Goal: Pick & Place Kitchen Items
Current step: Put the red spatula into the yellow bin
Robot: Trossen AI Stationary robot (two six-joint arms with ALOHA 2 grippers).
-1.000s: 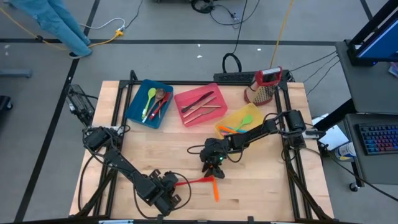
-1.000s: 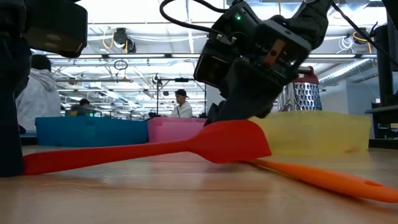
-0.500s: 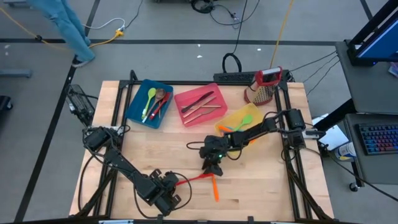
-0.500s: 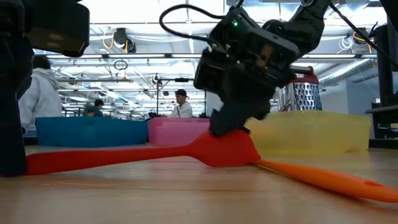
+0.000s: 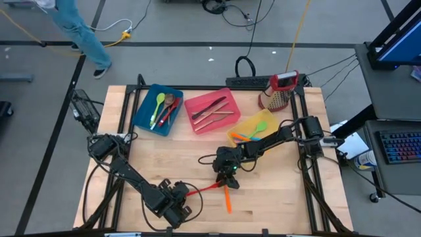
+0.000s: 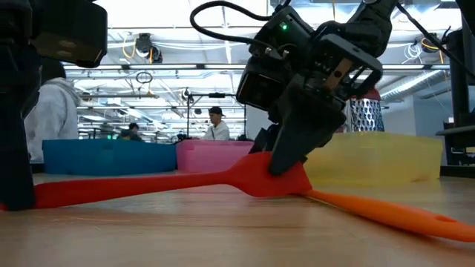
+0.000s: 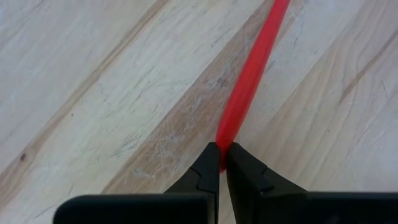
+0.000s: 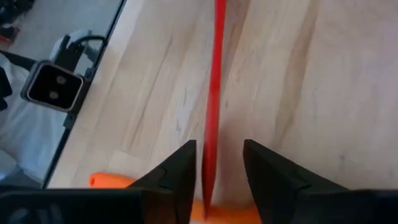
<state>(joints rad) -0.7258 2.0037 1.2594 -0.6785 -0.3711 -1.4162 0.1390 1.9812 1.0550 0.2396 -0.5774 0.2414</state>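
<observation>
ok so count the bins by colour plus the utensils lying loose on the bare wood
blue bin: 1
pink bin: 1
yellow bin: 1
red spatula, handle end pinched in the left gripper, right gripper open astride it: 1
orange spatula: 1
total: 5

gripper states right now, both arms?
Left gripper: shut on the red spatula, at the handle end.
Right gripper: open, jaws on either side of the red spatula's blade end, not clamped.
</observation>
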